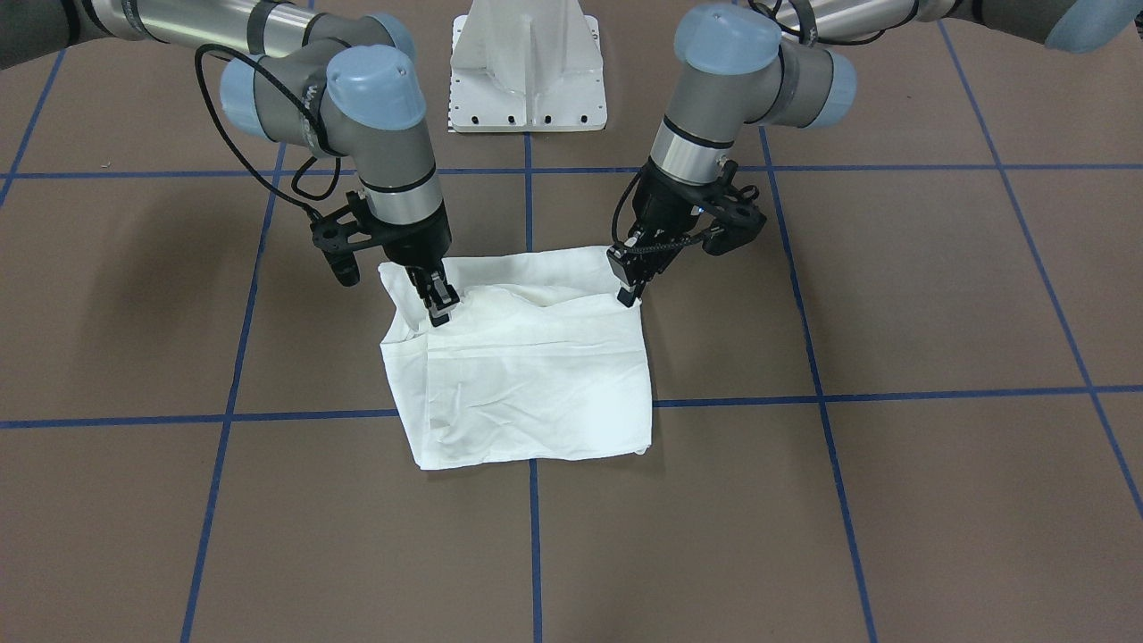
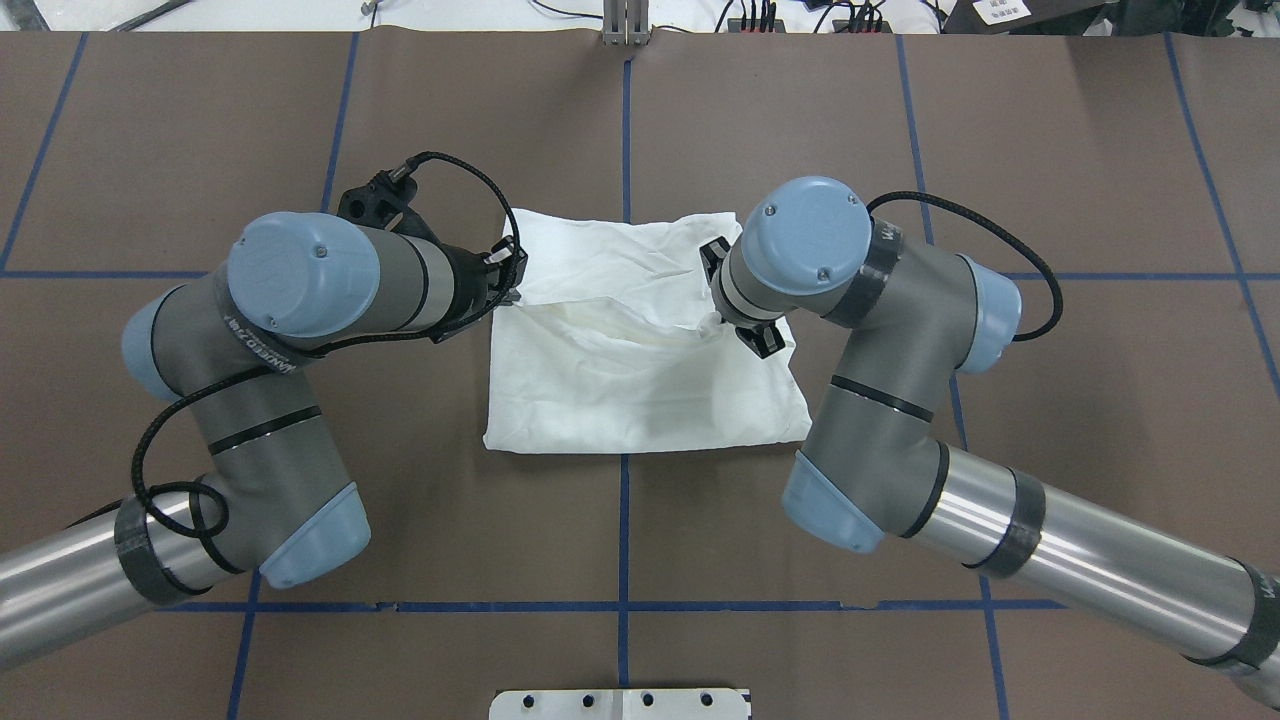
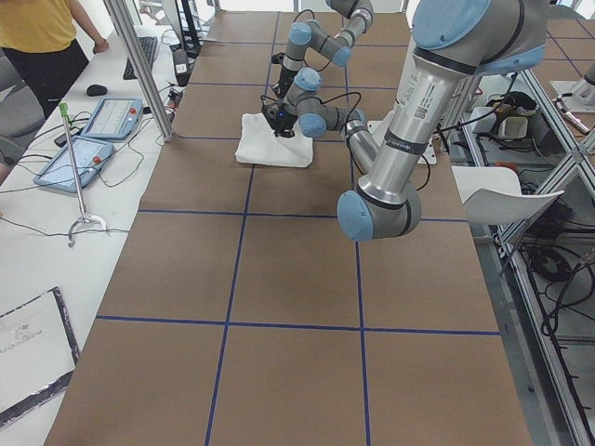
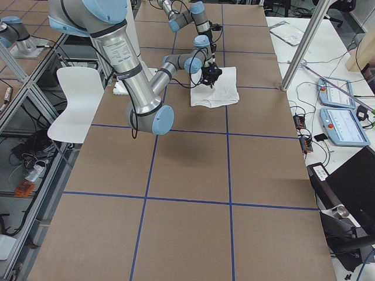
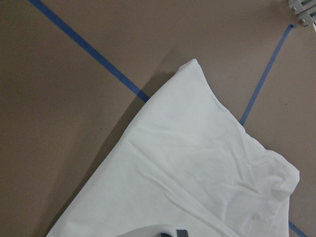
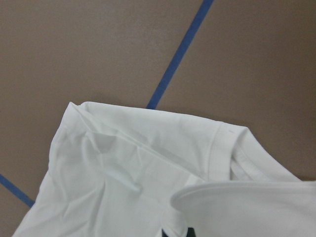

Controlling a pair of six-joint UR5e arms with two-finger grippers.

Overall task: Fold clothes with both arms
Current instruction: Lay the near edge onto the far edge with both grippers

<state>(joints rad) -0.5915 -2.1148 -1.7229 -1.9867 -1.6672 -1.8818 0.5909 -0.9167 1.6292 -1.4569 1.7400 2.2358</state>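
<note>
The white shirt (image 1: 536, 384) lies folded into a rough rectangle on the brown table, also shown in the overhead view (image 2: 640, 390). My left gripper (image 1: 629, 293) is shut on the edge of a raised flap about midway between the shirt's near and far sides. My right gripper (image 1: 438, 308) is shut on a pinch of cloth at the other end of that edge. Both hold a cloth layer slightly raised. In the left wrist view the shirt (image 5: 187, 173) spreads below, with a lifted hem at the bottom edge. In the right wrist view (image 6: 123, 182) a raised fold hangs over the lower layer. No black text or neck label shows.
The white metal pedestal base (image 1: 529, 71) stands behind the shirt between the arms. Blue tape lines (image 1: 531, 536) grid the brown table. Tablets (image 3: 93, 139) and an upright post (image 3: 139, 65) stand along the far side, with a person near them.
</note>
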